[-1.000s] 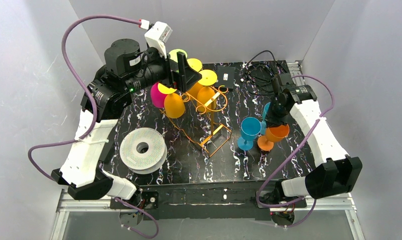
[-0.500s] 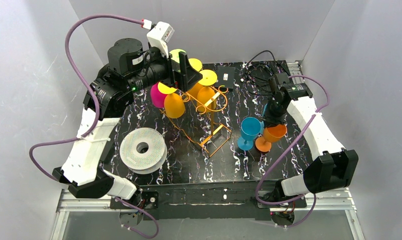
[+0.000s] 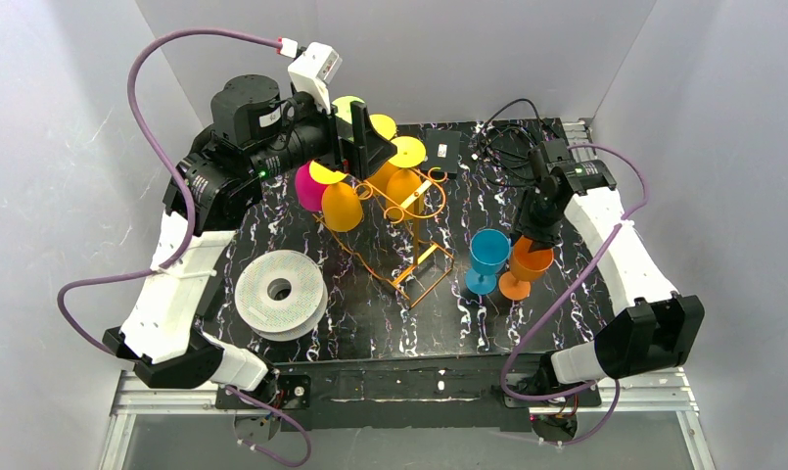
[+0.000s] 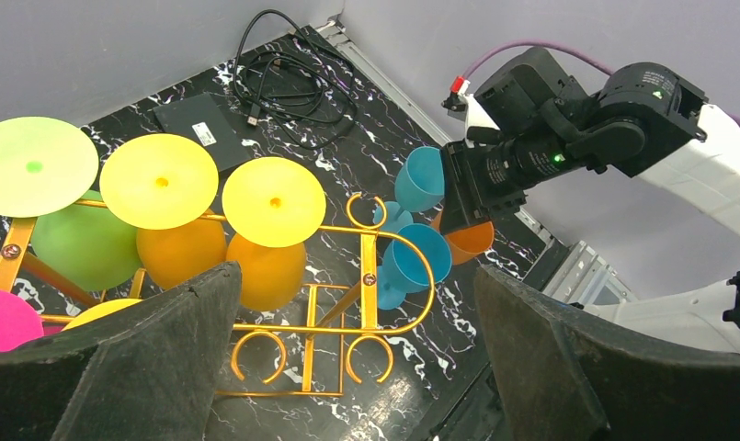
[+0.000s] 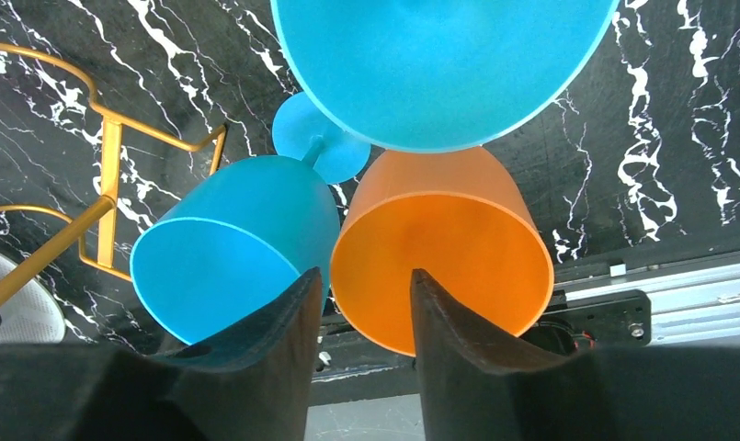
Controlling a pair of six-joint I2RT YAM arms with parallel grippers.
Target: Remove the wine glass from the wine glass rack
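The orange-gold wine glass rack (image 3: 421, 264) stands mid-table with several wine glasses hanging bowl-down from its loops, among them orange (image 3: 341, 208) and pink (image 3: 307, 188) ones. My left gripper (image 3: 365, 137) hovers over the rack top, wide open and empty; in the left wrist view its fingers (image 4: 164, 349) frame the rack's (image 4: 370, 266) empty loops. Right of the rack an orange wine glass (image 3: 529, 262) stands on the table beside a blue one (image 3: 489, 251). My right gripper (image 5: 363, 276) is over the orange glass's (image 5: 449, 257) rim, jaws parted and not pressing it.
A white filament spool (image 3: 280, 292) lies front left. A second blue glass (image 5: 439, 64) stands just behind the orange one. Black cables (image 3: 507, 137) and a flat black box (image 3: 443, 152) lie at the back right. Grey walls close in three sides.
My right gripper has opened and let go of the orange glass, which has shifted slightly left and now stands by the blue one. The left arm has barely moved.
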